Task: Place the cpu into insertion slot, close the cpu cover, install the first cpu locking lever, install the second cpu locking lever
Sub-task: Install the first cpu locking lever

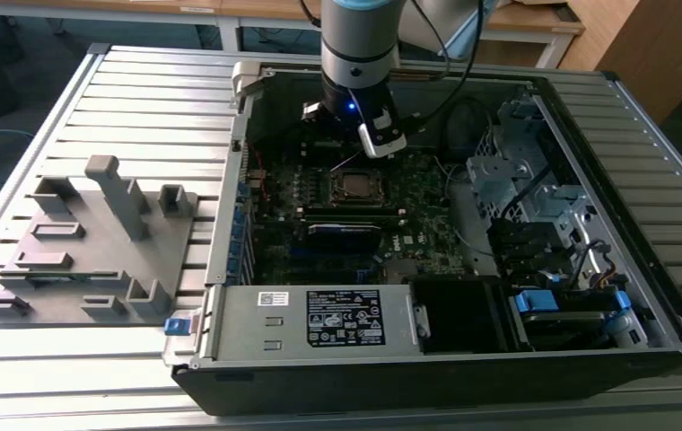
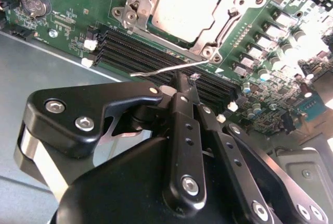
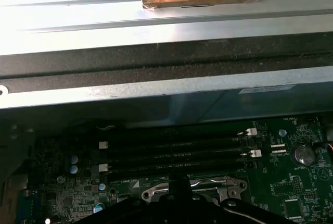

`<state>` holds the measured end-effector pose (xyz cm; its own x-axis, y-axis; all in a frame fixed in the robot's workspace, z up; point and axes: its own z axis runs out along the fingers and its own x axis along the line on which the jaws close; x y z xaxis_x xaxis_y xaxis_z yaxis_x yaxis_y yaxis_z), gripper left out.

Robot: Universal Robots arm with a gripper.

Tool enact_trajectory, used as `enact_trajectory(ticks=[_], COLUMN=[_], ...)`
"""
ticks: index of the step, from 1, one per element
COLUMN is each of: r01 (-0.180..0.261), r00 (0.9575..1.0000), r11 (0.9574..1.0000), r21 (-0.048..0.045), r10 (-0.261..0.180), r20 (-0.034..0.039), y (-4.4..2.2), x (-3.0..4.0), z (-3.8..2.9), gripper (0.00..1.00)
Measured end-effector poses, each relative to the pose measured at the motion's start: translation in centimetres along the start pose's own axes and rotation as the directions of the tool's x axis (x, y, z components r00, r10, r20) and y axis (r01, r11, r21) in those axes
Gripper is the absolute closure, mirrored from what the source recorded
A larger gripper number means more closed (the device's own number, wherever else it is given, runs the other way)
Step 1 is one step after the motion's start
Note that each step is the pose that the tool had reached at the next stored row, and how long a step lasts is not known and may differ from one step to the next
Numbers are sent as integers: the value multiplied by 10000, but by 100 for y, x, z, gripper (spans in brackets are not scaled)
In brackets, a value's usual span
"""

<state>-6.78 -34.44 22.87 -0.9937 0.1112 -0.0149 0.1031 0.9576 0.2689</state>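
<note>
Gripper (image 2: pixel 181 79) – fingers closed together, tips at the thin locking lever (image 2: pixel 156 71), grip on it not discernible | cpu (image 2: pixel 182 6) – seated in the insertion slot (image 2: pixel 125 14) | cpu cover (image 2: pixel 174 40) lying down around it

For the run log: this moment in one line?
cpu: seated | cover: down | gripper: shut, tip at lever
</note>
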Motion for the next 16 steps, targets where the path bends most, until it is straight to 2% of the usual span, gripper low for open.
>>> enact_trajectory(ticks=[16], r01=[0], r00=[10000], r11=[10000], r21=[7], r10=[0], r20=[1], y=[-11], x=[1], z=[38], gripper=[90])
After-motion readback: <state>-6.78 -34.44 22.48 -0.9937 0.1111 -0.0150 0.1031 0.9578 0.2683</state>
